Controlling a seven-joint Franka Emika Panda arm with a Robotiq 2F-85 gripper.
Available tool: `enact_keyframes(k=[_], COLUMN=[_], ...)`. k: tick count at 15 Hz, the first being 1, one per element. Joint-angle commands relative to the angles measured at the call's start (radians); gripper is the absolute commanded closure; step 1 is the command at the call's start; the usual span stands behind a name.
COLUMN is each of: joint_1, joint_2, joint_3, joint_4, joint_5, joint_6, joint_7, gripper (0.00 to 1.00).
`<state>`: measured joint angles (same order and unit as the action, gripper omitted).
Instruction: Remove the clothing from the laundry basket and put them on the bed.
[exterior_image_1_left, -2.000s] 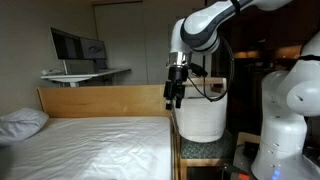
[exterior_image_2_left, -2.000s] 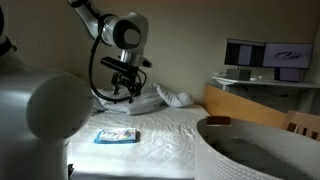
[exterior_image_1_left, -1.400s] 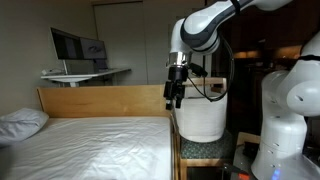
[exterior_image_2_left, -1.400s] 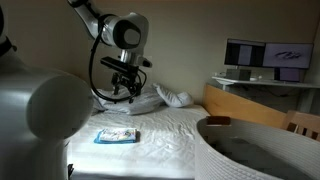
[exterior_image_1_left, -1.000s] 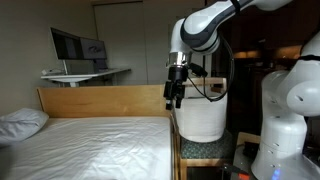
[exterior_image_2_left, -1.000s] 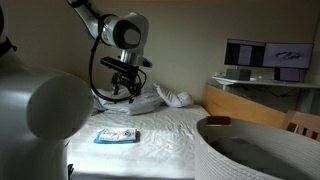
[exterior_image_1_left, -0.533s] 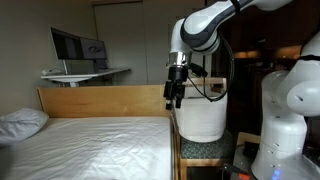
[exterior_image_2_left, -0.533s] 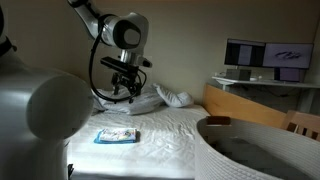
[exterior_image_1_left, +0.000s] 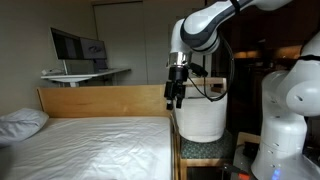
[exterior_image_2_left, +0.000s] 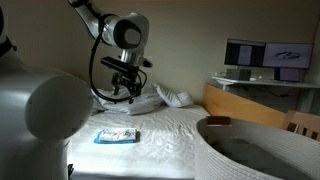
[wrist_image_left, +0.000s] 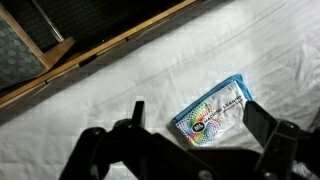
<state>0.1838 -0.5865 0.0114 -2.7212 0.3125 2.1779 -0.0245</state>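
My gripper (exterior_image_1_left: 174, 100) hangs open and empty above the bed (exterior_image_1_left: 90, 145), next to the white laundry basket (exterior_image_1_left: 200, 118). In an exterior view the gripper (exterior_image_2_left: 122, 92) hovers over the white sheet (exterior_image_2_left: 170, 125), and the basket's rim (exterior_image_2_left: 260, 150) fills the foreground. No clothing shows on the bed. In the wrist view the open jaws (wrist_image_left: 200, 112) frame a blue and white printed packet (wrist_image_left: 212, 115) that lies flat on the sheet below. The packet also shows in an exterior view (exterior_image_2_left: 117, 136).
A white pillow (exterior_image_1_left: 20, 122) lies at one end of the bed, also seen in an exterior view (exterior_image_2_left: 172, 97). A wooden bed board (exterior_image_1_left: 100, 100) runs behind. A desk with a monitor (exterior_image_1_left: 75, 45) stands beyond. A white robot body (exterior_image_1_left: 290, 100) stands beside the basket.
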Motion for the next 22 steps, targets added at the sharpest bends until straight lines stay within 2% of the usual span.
enact_keyframes(k=[1, 6, 10, 15, 22], joint_1=[-0.045, -0.177, -0.268, -0.330, -0.374], joint_2=[0.024, 0.007, 0.064, 0.219, 0.514], joint_3=[-0.014, -0.063, -0.115, -0.182, -0.206], joint_4=[0.053, 0.142, 0.266, 0.456, 0.686], joint_5=[-0.018, -0.143, -0.231, -0.229, -0.226], joint_6=[-0.089, -0.097, -0.079, -0.063, -0.022], joint_7=[0.003, -0.011, -0.001, 0.022, 0.198], gripper=[0.00, 0.00, 0.00, 0.00, 0.00])
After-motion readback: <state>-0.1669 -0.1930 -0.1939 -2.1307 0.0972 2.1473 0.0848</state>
